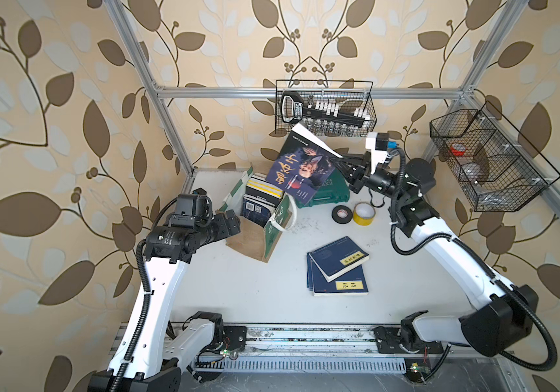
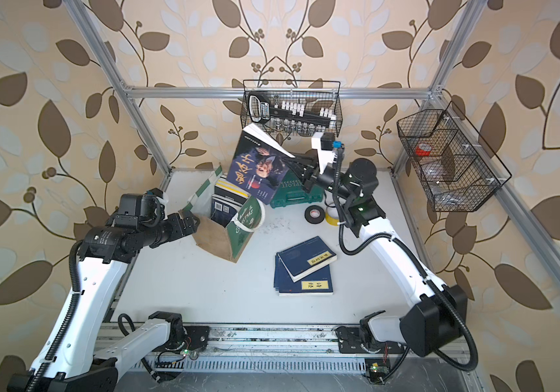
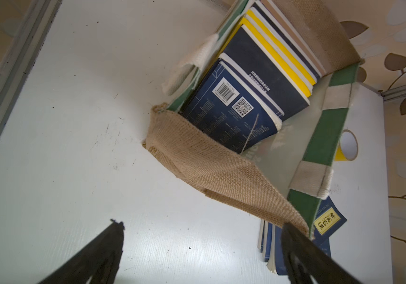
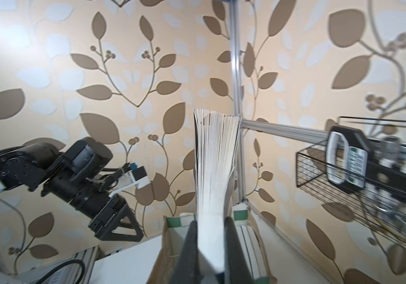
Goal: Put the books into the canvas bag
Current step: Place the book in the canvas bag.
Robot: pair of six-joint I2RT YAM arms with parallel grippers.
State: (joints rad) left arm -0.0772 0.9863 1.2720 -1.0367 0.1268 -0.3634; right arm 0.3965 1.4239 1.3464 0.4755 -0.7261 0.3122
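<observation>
I see the right claw [image 4: 210, 248] clamped on one edge of a dark-cover book [image 1: 300, 169]. The book is tilted in the air, over the far side of the canvas bag [image 3: 209, 167] and in front of the green tool case [image 1: 327, 193]. Can't tell if its low corner touches anything in the bag.

Bag stands open on the counter [image 1: 237, 288] with its burlap end wall sagging. The books inside [image 3: 253, 81], navy and yellow, are on edge and leaning.

Left claw [image 3: 202, 225] is spread wide, gripping nothing, just beside that burlap wall. Contact I can't call.

A stack of navy books [image 1: 338, 268] with yellow labels lies flat on the counter, well apart from the bag, on my right arm's side. Black tape roll [image 1: 340, 213] and yellow tape roll [image 1: 364, 213] sit side by side between stack and case.
</observation>
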